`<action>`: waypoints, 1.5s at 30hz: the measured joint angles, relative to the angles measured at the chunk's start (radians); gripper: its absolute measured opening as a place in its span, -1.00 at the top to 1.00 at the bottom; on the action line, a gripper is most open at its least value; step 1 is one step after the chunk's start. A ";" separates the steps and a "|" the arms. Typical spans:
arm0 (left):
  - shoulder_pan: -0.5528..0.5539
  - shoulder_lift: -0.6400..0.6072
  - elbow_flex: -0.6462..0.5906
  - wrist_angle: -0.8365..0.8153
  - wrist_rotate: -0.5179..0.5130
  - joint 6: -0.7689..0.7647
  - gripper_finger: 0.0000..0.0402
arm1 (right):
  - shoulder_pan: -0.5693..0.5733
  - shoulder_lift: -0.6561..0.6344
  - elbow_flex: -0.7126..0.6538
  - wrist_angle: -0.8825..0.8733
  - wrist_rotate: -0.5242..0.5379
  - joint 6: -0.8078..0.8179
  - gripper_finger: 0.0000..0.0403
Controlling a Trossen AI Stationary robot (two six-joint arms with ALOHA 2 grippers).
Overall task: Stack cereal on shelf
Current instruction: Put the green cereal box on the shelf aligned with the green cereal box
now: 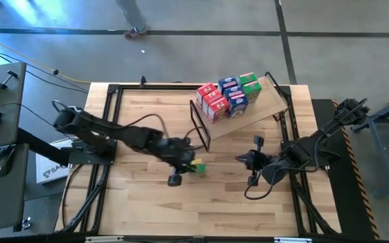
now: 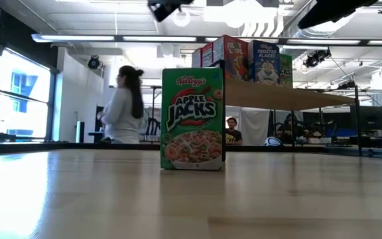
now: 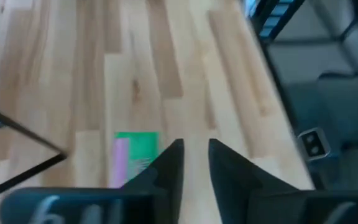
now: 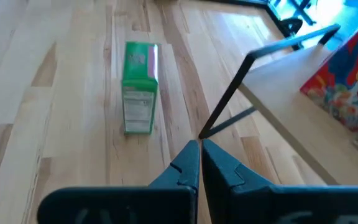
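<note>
- Looking straight down in the high view, the shelf [image 1: 265, 108] sits tilted at the far right of the table [image 1: 140, 202], with its thin black frame end [image 1: 200, 125] toward the table's middle.
- Eight stacked cereal boxes [image 1: 227, 96], in red, blue and green, rest on the shelf in three rows.
- One green cereal box [image 1: 196, 166] stands on the table near the middle, apart from the shelf.
- The left gripper [image 1: 183, 162] hangs just beside this green box; the right gripper [image 1: 242, 159] waits nearby on the box's other side, near the frame end.
- A person's feet show on the floor beyond the table.

- In the low view, the green cereal box [image 2: 192, 118] stands upright on the table [image 2: 191, 199], its printed front facing the camera.
- The shelf [image 2: 284, 98] shows behind it, raised, with stacked cereal boxes [image 2: 244, 60] on top.
- Two people show in the room behind.

- In the left wrist view, the left gripper [image 3: 195, 163] holds its fingers slightly apart with nothing between them; the green cereal box [image 3: 135, 154] lies just beside one finger, outside the gap.

- In the right wrist view, the right gripper [image 4: 200, 163] has its fingers pressed together, holding nothing.
- The green cereal box [image 4: 140, 87] stands ahead on the table, and the shelf [image 4: 291, 106] with its black frame end [image 4: 229, 93] lies to one side, a red box on it.
</note>
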 joint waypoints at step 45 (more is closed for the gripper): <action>-0.111 -0.291 -0.912 1.056 -0.436 -0.197 0.97 | -0.296 0.611 0.303 0.366 -0.315 -0.027 -0.37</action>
